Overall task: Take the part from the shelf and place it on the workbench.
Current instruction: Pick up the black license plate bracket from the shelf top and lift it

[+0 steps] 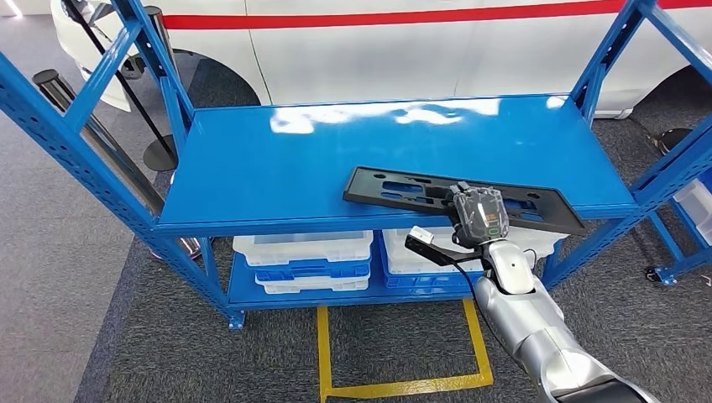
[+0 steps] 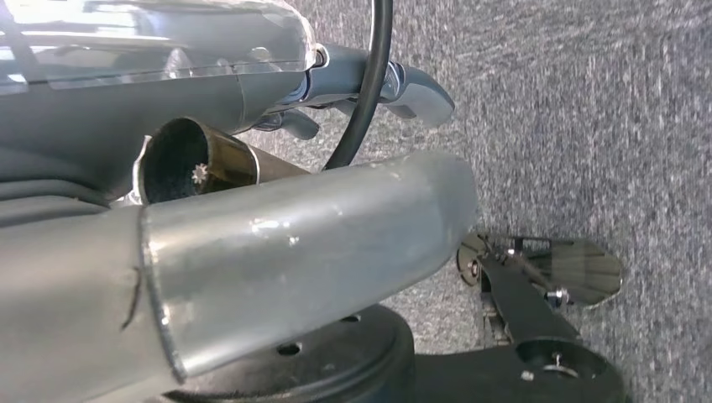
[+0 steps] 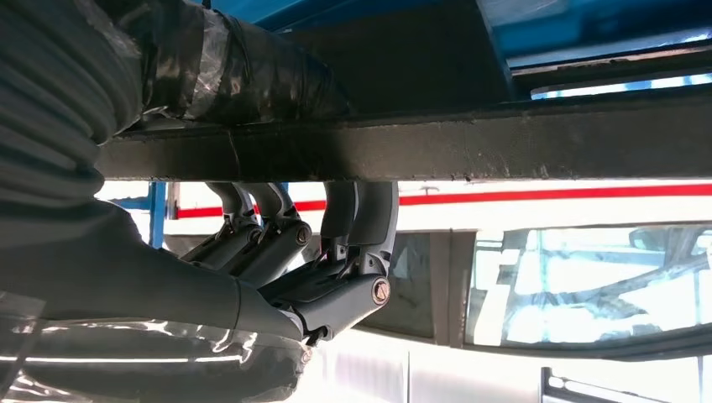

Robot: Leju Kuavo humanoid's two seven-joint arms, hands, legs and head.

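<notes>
A long, flat black plastic part (image 1: 395,186) with cut-outs lies on the blue shelf top (image 1: 277,159) near its front right edge. My right hand (image 1: 479,214) reaches up from below and grips the part at its front edge, right of its middle. In the right wrist view dark fingers (image 3: 361,210) curl over one side of the part's black bar (image 3: 520,147) and the tape-wrapped thumb (image 3: 218,71) lies against the other side. My left hand (image 2: 126,92) hangs low over the grey carpet, and how its fingers stand is hidden.
White bins (image 1: 302,249) sit on the shelf's lower level. Blue uprights (image 1: 75,143) frame both ends. A white car (image 1: 403,50) stands behind. A stanchion (image 1: 159,155) stands at the back left. Yellow floor tape (image 1: 395,386) marks a square in front.
</notes>
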